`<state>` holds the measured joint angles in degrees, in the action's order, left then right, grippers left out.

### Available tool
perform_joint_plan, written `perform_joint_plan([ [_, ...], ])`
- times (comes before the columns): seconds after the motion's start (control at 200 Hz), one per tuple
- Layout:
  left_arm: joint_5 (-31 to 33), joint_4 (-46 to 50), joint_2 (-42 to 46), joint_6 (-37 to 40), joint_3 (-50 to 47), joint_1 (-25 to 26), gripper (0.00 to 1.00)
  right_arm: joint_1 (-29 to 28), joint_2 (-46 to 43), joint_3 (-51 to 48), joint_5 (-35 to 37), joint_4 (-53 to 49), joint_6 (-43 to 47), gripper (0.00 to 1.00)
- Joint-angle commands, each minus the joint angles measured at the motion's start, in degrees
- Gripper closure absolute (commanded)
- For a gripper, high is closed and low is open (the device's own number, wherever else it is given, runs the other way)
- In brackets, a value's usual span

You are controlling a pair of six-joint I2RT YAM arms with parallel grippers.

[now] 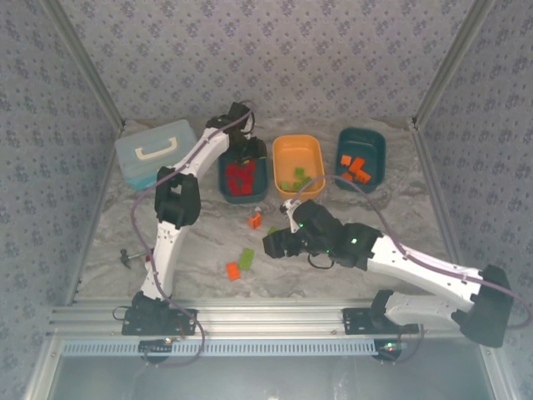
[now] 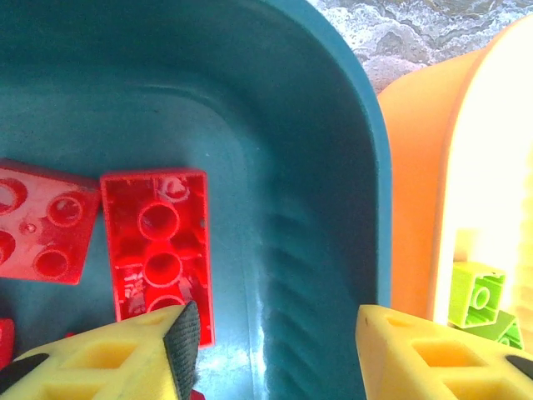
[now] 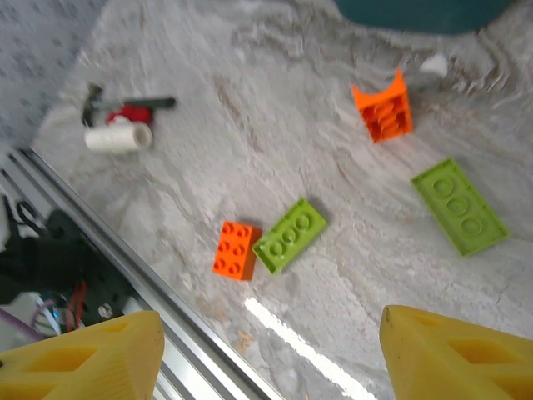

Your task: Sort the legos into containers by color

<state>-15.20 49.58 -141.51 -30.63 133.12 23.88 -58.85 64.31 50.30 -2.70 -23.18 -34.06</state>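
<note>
Top view, left to right.

- **Case:** The light blue case [image 1: 156, 152] has a smooth lid and a white handle. It sits at 10 o'clock on the marbled grey table [image 1: 208, 233], near the left wall.
- **Open table, 8 o'clock:** A white cylinder [image 3: 118, 137] with a red end lies here, close to the metal rail [image 1: 275, 317].
- **Left teal tub [image 1: 223, 185]:** Glossy plastic with rounded corners and a rippled inner wall. Red bricks [image 1: 241, 177] lie inside, and one oblong red brick [image 2: 158, 250] lies hollow side up.
- **Left gripper [image 2: 275, 350]:** It hangs inside this tub by the 3 o'clock wall, yellow fingers spread with nothing between them.
- **Orange tub [image 1: 279, 158]:** It sits just beside the left teal tub at 12 o'clock, with green bricks [image 1: 296, 177] inside.
- **Right teal tub [image 1: 379, 154]:** It sits at 1 o'clock and holds orange bricks [image 1: 356, 167].
- **Loose at table centre:** A small orange brick [image 3: 234, 249] lies just beside an oblong green brick [image 3: 289, 235]. An overturned orange brick [image 3: 383, 112] and a flat green plate [image 3: 460, 207] lie apart from that pair.
- **Right gripper [image 3: 271, 350]:** It hovers above these pieces, fingers wide apart and empty.
- **Clearance:** Bare table surrounds the pair and each single piece.
</note>
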Motion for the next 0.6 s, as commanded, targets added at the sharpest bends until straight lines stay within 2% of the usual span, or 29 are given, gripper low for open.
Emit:
perform_joint_plan([
  [0.0,0.49,1.76,7.50,0.57,0.12,-0.15,0.46,-3.61,2.44,2.90,4.63,-1.96,0.56,0.29],
  [0.075,1.12,1.89,12.38,0.02,-1.85,-0.20,0.46,-6.66,5.36,4.45,7.36,-2.46,1.13,0.29],
  [0.175,3.53,0.26,23.03,-1.60,-9.42,-0.32,0.45,-10.45,11.32,7.44,10.21,-3.75,1.72,0.30],
  [0.41,11.41,-3.79,56.81,-7.02,-38.99,-1.55,0.37,-16.08,29.37,17.46,14.51,-7.39,-1.57,0.31],
  [0.595,11.93,-1.58,80.96,-10.72,-57.67,-1.50,0.34,-16.43,41.38,28.34,15.32,-10.92,-3.03,0.32],
])
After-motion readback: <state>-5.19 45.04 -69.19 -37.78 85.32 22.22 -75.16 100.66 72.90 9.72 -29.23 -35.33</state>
